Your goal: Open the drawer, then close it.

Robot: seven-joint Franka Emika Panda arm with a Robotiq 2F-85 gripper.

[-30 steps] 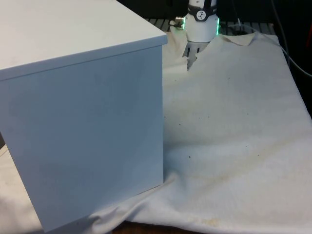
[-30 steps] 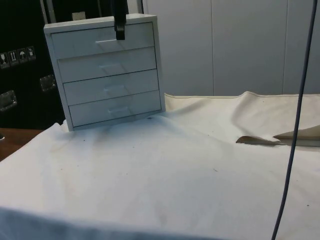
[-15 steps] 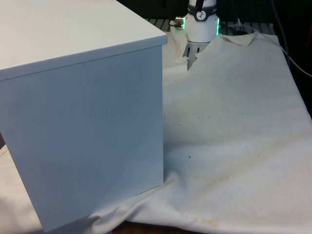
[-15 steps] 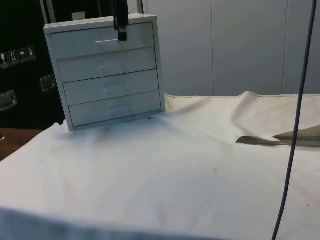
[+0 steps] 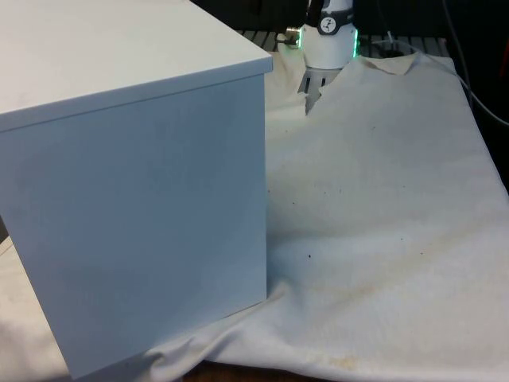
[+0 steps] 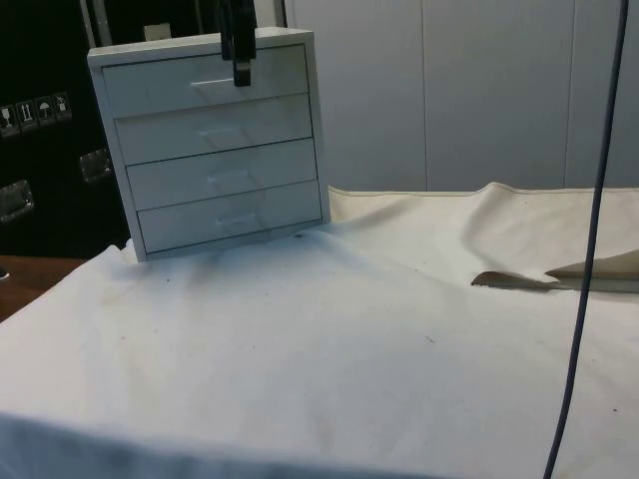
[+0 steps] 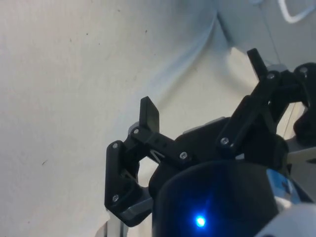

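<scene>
The chest (image 6: 215, 145) stood at the table's (image 6: 329, 369) corner, all drawers shut; the gripper (image 7: 202, 111), fingers spread, hung before the top drawer (image 6: 205, 80); its small handle (image 6: 215, 88) likely gave a stiff, slippery hold

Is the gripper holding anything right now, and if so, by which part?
Nothing. The gripper is open with nothing between its fingers.

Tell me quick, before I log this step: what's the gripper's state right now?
Gripper: open, holding nothing, up by the top drawer of the chest.
</scene>
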